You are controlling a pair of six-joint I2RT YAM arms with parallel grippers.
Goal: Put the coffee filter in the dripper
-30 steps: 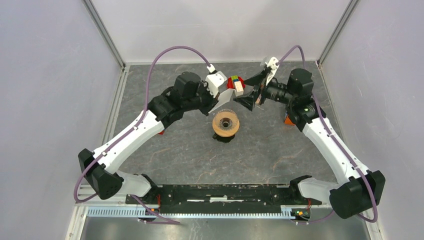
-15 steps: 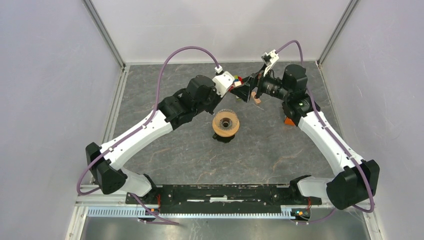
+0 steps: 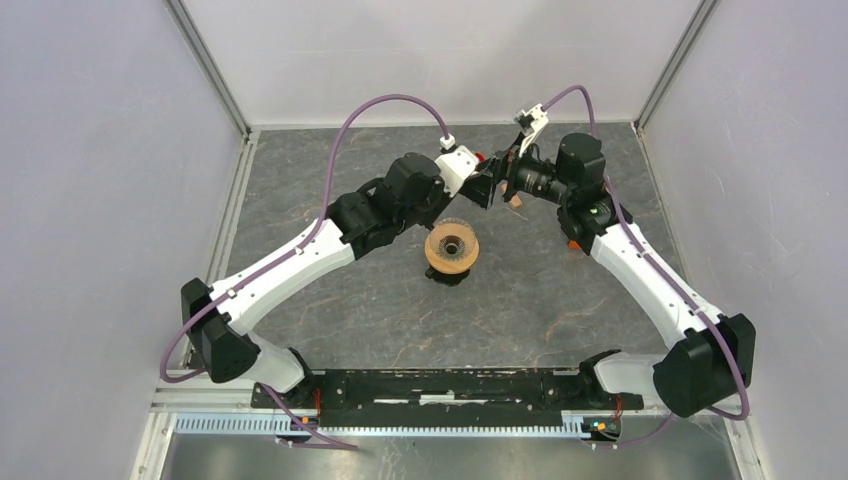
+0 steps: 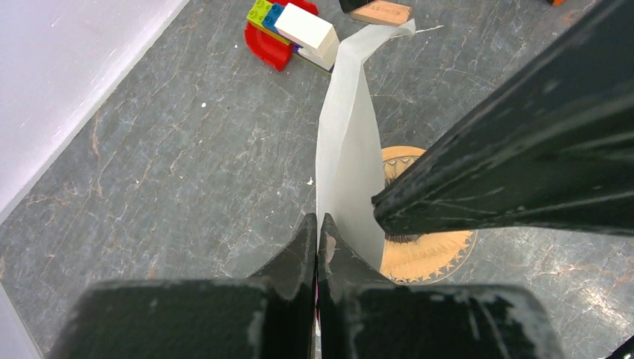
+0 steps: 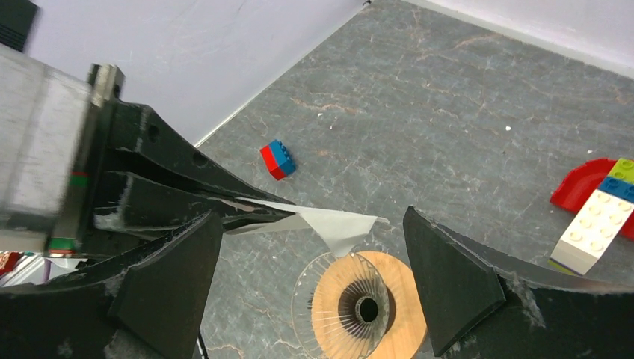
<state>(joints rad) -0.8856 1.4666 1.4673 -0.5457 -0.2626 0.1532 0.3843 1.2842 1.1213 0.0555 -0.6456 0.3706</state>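
Note:
The coffee filter (image 4: 344, 134) is a folded white paper sheet, pinched at one edge by my left gripper (image 4: 317, 224), which is shut on it. Its free tip (image 5: 329, 222) hangs in the air above the dripper (image 5: 366, 307), a clear ribbed funnel in a tan wooden ring standing mid-table (image 3: 452, 248). My right gripper (image 5: 310, 277) is open wide. One of its fingers (image 5: 448, 284) stands to each side of the filter's tip, and neither touches it. Both grippers meet just behind the dripper (image 3: 488, 185).
A red arc with coloured bricks and a white block (image 4: 299, 30) lies behind the dripper. A small red-and-blue brick (image 5: 277, 159) sits to the left, a tan block (image 4: 381, 13) at the back, an orange piece (image 3: 575, 243) by the right arm. Walls enclose the table.
My left gripper has kept the filter nearly in place. The right gripper has shifted left to meet it, so its open fingers now flank the filter's tip.

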